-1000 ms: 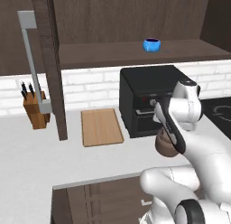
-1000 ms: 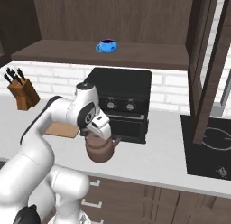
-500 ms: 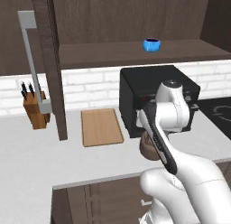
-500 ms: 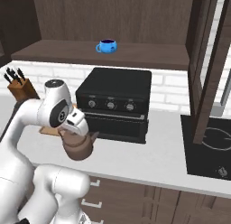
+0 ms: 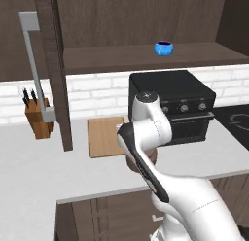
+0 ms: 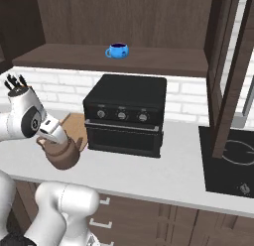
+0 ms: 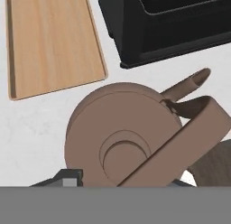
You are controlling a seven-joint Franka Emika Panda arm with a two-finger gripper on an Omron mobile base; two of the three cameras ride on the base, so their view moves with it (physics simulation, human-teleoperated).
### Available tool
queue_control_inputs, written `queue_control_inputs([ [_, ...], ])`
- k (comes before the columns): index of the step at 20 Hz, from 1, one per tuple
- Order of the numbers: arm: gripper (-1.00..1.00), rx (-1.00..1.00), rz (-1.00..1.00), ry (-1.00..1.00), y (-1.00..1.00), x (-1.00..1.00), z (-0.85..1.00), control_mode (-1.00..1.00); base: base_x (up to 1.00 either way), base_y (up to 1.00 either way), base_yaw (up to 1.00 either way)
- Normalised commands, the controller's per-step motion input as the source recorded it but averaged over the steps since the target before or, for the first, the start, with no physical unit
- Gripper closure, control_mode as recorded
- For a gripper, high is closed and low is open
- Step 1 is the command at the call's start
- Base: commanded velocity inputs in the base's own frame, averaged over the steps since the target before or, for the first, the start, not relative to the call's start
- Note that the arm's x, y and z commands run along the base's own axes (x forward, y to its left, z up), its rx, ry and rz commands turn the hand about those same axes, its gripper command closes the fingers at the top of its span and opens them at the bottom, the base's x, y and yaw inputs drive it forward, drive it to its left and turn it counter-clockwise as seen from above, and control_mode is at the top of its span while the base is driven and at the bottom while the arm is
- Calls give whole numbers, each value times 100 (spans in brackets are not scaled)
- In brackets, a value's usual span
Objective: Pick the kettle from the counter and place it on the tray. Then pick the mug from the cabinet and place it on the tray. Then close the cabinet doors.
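You have the kettle (image 6: 62,153) clasped in the gripper (image 6: 55,137), the fingers closed on its arched handle, and it hangs just above the counter (image 6: 149,173) at the lower left of the right base view, to the left of the black oven (image 6: 126,113). The tray (image 7: 49,42) sits in the upper left of the hand view, lying flat and bare, with a strip of pale worktop between it and the kettle's body. To do this step well, carry the kettle over toward that board at the same height, keep it level so the spout (image 7: 187,83) does not swing into the oven front close beside it, and centre the base over the wood before you lower; release only once it rests flat. The worktop looks smooth and free between kettle and tray, so nothing should snag. In the left base view the tray (image 5: 104,135) lies at centre left, with the knife block (image 5: 36,116) well apart at the far left and an open cabinet door (image 5: 56,70) standing between them. The blue mug (image 5: 164,47) waits on the cabinet shelf (image 5: 116,58) at upper right.
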Motion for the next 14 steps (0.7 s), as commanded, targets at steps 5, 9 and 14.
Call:
queue_control_inputs([
  [5,100,-3,5,-2,75,56,2,-100,0,0,0],
  [9,100,-2,8,-19,44,59,1,-100,0,0,0],
  [14,100,0,11,-17,6,60,1,-100,0,0,0],
])
